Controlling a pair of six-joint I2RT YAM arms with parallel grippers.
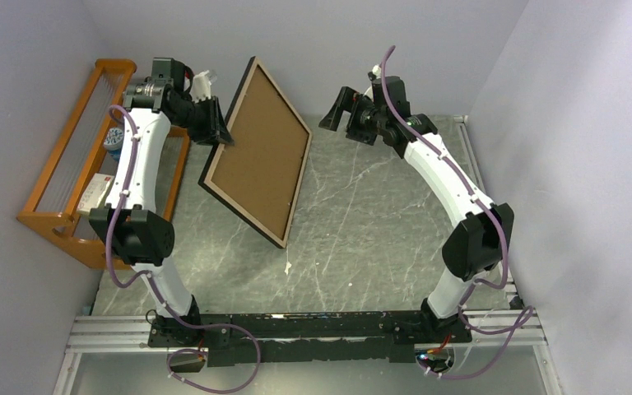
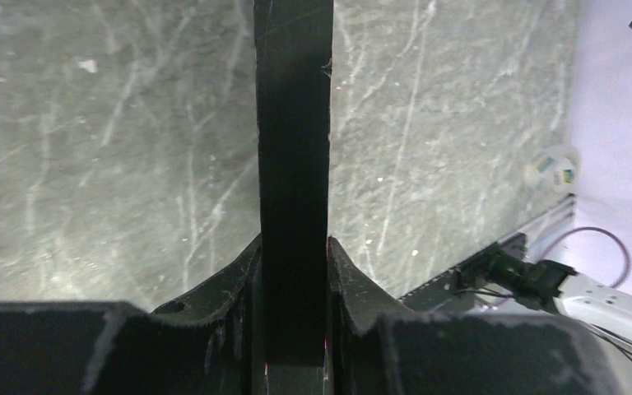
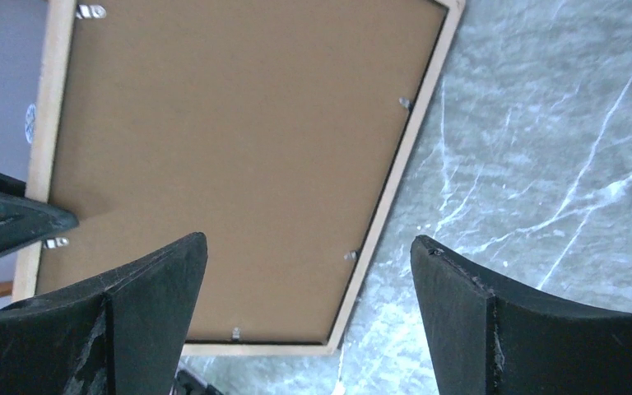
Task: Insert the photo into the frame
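The frame (image 1: 298, 188) is lifted and tilted over the table's left half, its back to the camera, with the brown backing board (image 1: 255, 148) sitting in it. My left gripper (image 1: 222, 136) is shut on the frame's left rail; in the left wrist view the black rail (image 2: 294, 148) runs up from between the fingers of that gripper (image 2: 294, 271). My right gripper (image 1: 337, 115) is open and empty, in the air to the right of the frame's top corner. Its wrist view shows the gripper (image 3: 309, 247) over the frame's pale wood rail (image 3: 395, 177) and the board (image 3: 230, 148). The photo is not in view.
An orange wooden rack (image 1: 74, 156) with small items stands against the left wall. Small metal tabs (image 3: 406, 103) sit along the frame's back. A white scrap (image 1: 286, 266) lies on the grey marble table (image 1: 378, 230). Walls close in on three sides.
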